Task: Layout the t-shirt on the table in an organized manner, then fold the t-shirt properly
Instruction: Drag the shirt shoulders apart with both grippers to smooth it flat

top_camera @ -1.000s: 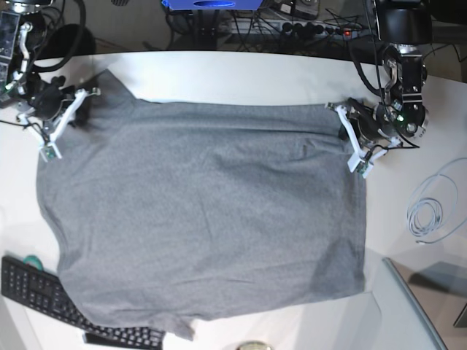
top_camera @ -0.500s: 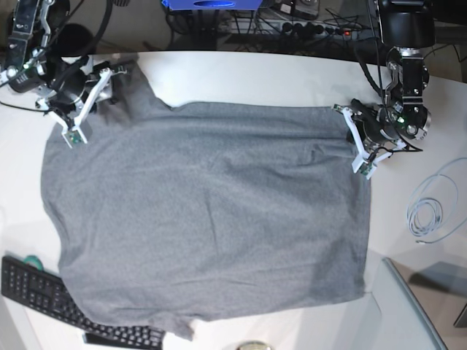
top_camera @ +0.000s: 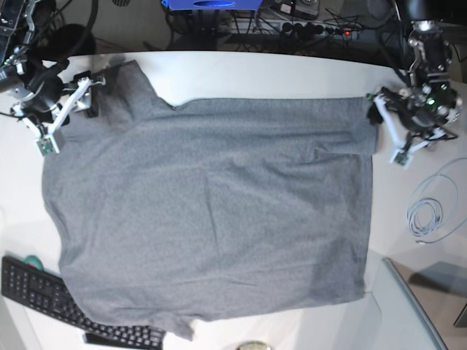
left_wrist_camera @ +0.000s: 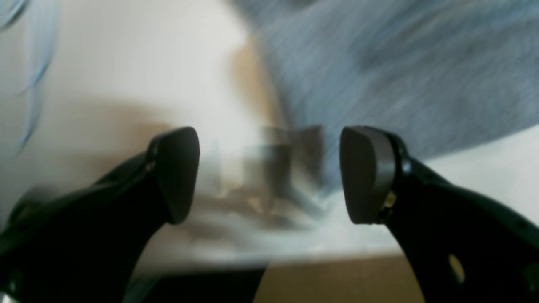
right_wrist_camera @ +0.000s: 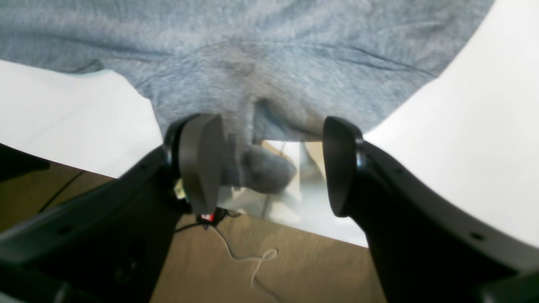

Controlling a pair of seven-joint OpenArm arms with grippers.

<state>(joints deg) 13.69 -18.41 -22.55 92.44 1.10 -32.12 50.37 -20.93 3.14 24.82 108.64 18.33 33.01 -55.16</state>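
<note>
Both end effectors, right (top_camera: 69, 109) at ten o'clock and left (top_camera: 389, 124) at two, stand spread, apparently releasing the heather-grey knit t-shirt (top_camera: 211, 219) flat on the white table (top_camera: 241, 73).

A robotics lab is suggested: a white bench (top_camera: 255, 69) is ringed by tangled cables (top_camera: 306, 29), a power strip (top_camera: 321, 30) and a keyboard (top_camera: 51, 299).
</note>
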